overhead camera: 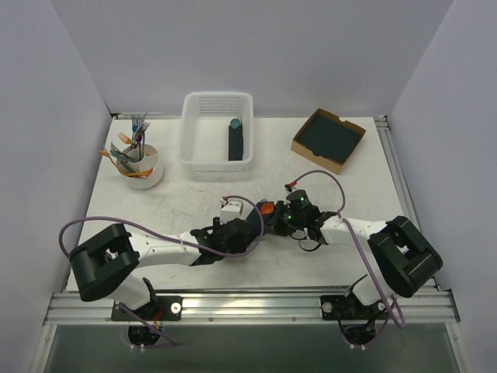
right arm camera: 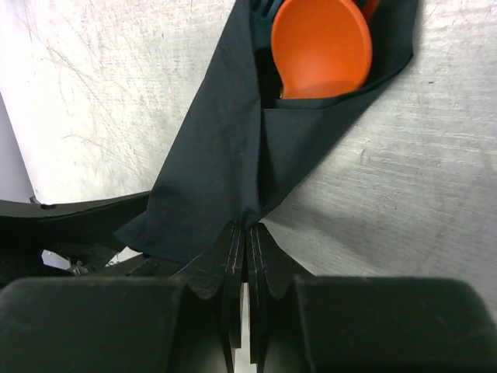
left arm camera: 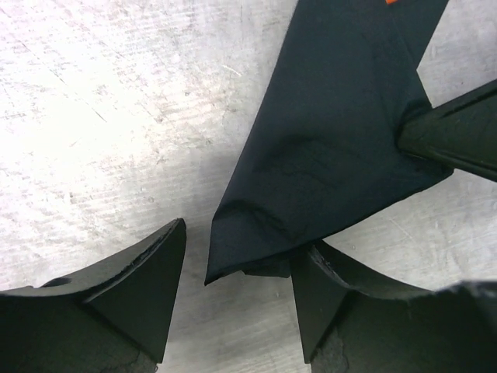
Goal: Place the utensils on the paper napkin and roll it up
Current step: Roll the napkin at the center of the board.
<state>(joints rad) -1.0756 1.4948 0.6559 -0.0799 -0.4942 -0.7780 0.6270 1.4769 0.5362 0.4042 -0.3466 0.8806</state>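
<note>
Right pincer (right arm camera: 247, 231) is closed, pinching the edge of the paper napkin (right arm camera: 225, 155) right at its fingertips. The napkin is folded into a narrow dark wedge lying on the surface (right arm camera: 435, 179). Its long axis runs from the right pincer's tips straight ahead and a bit to the right in the wrist view.

Orange spoon (right arm camera: 322, 47) sits in the fold at the far end, bowl pointing away from the pincer, handle hidden inside. A sliver of a second orange utensil (right arm camera: 371, 6) shows just beside the bowl, type unclear.

Left pincer (left arm camera: 241, 242) has its jaws apart, not clamped. The napkin's pointed tail lies in the gap, touching the right-hand finger (left arm camera: 334, 311) and clear of the other. Overhead, both pincers meet at the bundle, with the orange end on the right pincer's side.
</note>
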